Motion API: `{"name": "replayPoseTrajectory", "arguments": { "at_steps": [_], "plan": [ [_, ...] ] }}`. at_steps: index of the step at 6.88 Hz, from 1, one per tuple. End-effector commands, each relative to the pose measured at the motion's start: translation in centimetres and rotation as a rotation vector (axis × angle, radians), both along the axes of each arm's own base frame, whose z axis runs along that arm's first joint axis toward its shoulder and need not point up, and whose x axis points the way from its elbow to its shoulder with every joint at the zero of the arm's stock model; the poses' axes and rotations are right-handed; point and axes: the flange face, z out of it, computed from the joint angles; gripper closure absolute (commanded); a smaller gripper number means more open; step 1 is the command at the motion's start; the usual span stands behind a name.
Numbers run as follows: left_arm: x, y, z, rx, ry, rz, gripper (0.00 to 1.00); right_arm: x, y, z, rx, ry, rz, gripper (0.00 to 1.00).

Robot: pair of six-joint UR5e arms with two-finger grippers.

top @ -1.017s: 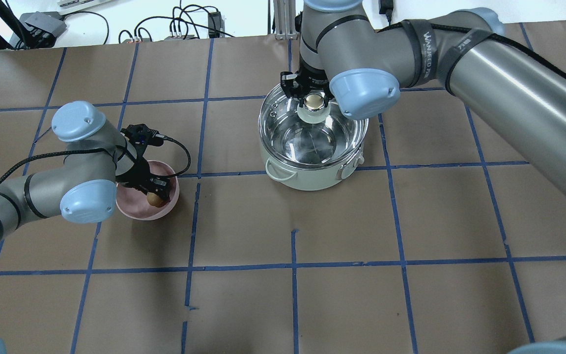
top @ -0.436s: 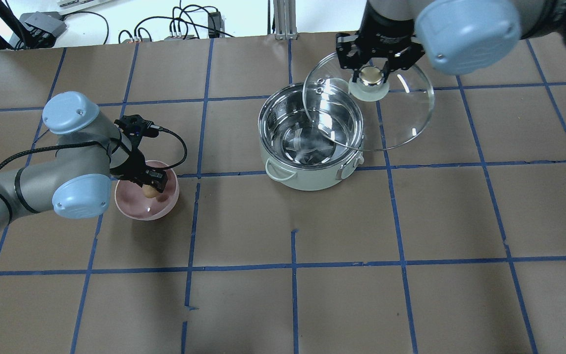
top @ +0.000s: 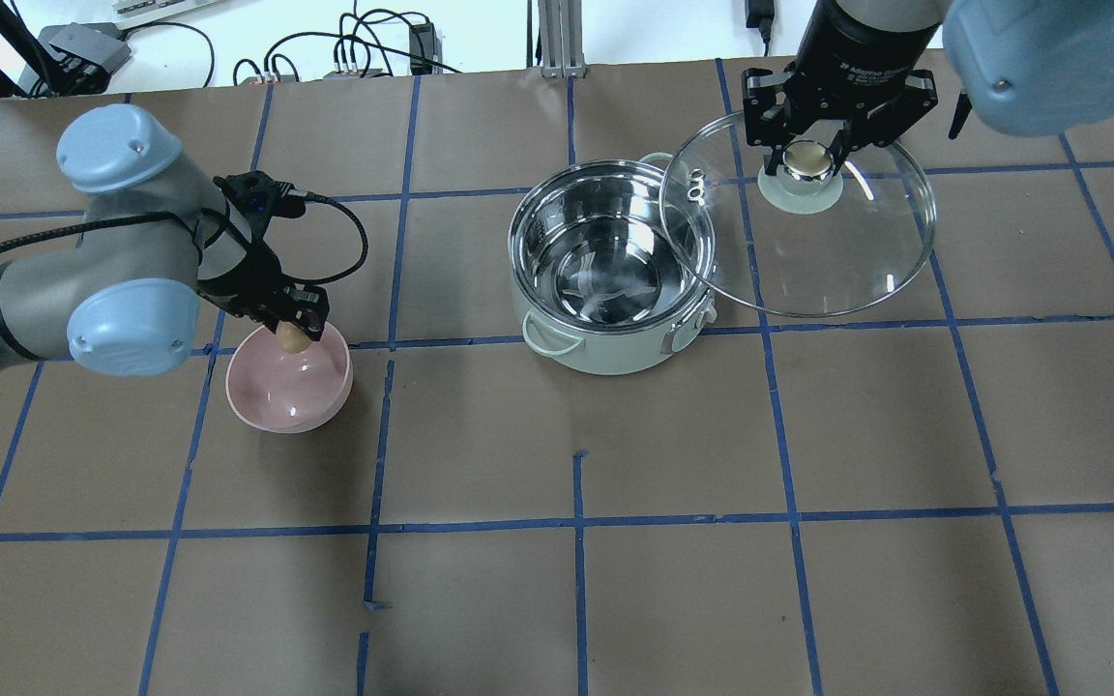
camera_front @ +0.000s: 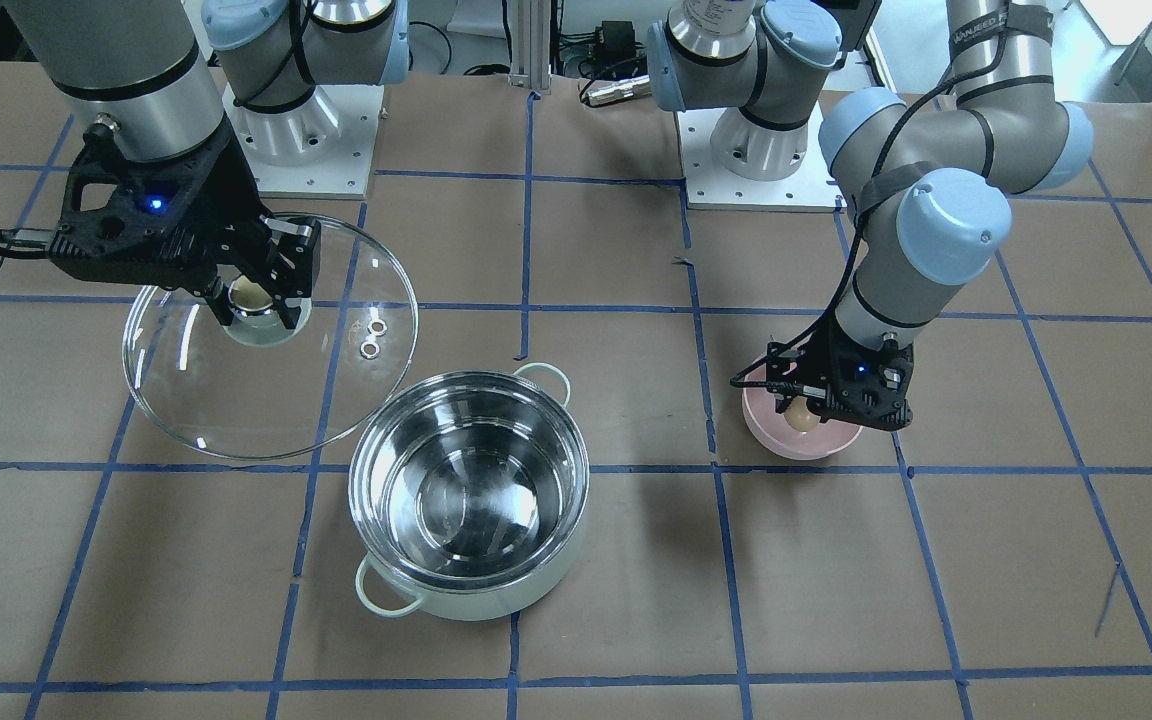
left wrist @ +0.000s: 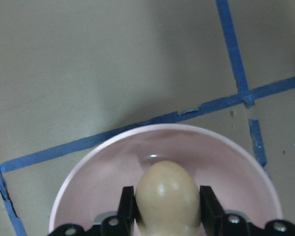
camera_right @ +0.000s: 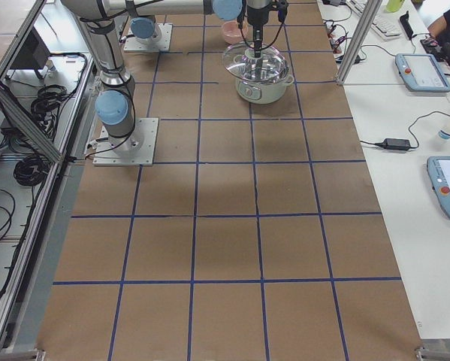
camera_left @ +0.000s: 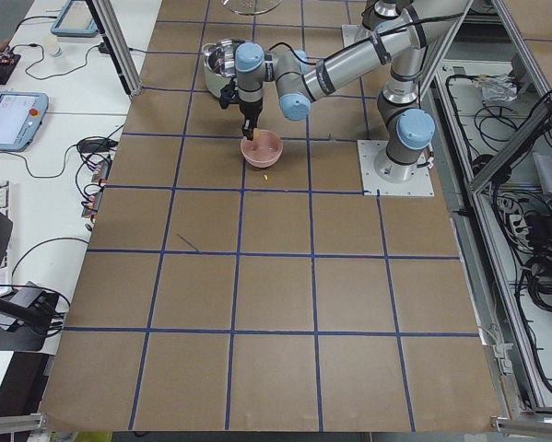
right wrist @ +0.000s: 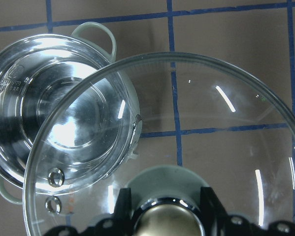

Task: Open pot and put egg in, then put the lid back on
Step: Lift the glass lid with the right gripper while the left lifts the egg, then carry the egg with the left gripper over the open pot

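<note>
The mint-green pot (top: 615, 356) stands open at mid-table, its steel inside empty; it also shows in the front view (camera_front: 466, 592). My right gripper (top: 810, 155) is shut on the knob of the glass lid (top: 808, 256) and holds it in the air to the pot's right, its edge overlapping the pot's rim. My left gripper (top: 292, 327) is shut on the tan egg (top: 292, 338) and holds it just above the pink bowl (top: 291, 401). The left wrist view shows the egg (left wrist: 167, 194) between both fingers.
The pink bowl (camera_front: 798, 447) sits about two tiles to the pot's left in the overhead view. The table is brown paper with a blue tape grid. The arm bases (camera_front: 296, 140) stand at the table's robot side. Cables lie beyond the far edge (top: 354, 58).
My right gripper has lifted the lid off the pot and carried it right. My left gripper has raised the egg from the bowl's bottom to above its rim.
</note>
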Motion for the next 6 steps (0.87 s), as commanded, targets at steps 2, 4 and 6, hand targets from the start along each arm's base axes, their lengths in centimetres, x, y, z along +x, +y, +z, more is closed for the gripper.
{"name": "replayPoseTrajectory", "arguments": {
  "at_steps": [2,4,6],
  "plan": [
    [-9.4,-2.3,6.3,-0.029,0.008,0.111,0.77,-0.3,0.0,-0.6,0.009,-0.016,0.000,0.84],
    [-15.5,-2.5,7.1,-0.066,0.023,0.199,0.77,-0.5,0.0,-0.7,0.011,-0.010,0.009,0.85],
    [-20.5,-4.1,6.9,-0.116,-0.055,0.172,0.77,-0.4,-0.1,-0.8,0.011,-0.013,0.023,0.85]
  ]
}}
